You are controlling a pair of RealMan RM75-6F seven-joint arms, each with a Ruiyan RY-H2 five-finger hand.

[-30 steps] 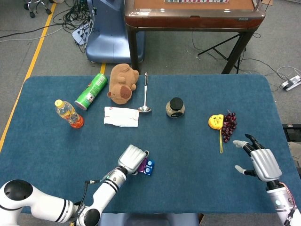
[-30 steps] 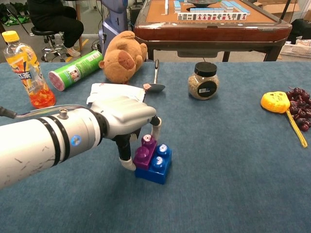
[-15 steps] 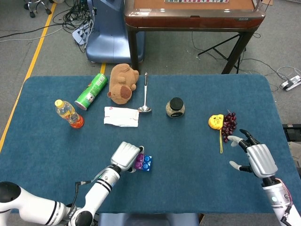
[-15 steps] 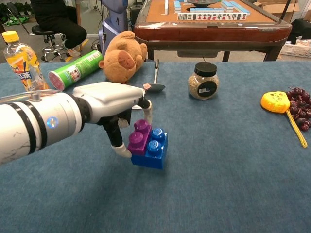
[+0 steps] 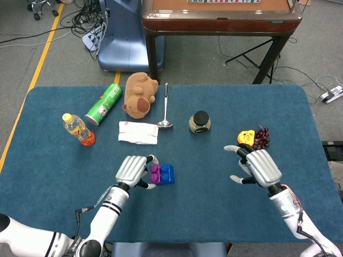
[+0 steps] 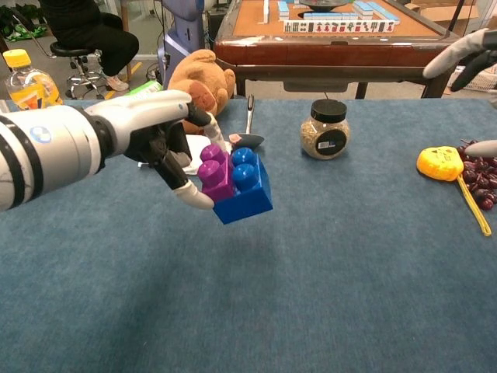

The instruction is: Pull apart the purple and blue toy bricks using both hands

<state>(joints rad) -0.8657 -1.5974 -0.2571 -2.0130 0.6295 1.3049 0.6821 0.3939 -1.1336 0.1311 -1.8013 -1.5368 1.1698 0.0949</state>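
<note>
two studded plastic bricks [image 6: 235, 180] in left hand's [image 6: 159, 132] fingers [image 6: 192, 197].

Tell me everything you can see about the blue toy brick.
The blue toy brick looks like glossy plastic, a blocky body with round studs on top. It is joined to the smaller purple brick, which sits against its left side. The pair is tilted and lifted off the blue tablecloth, held by the left hand, whose fingers pinch the purple side.
</note>
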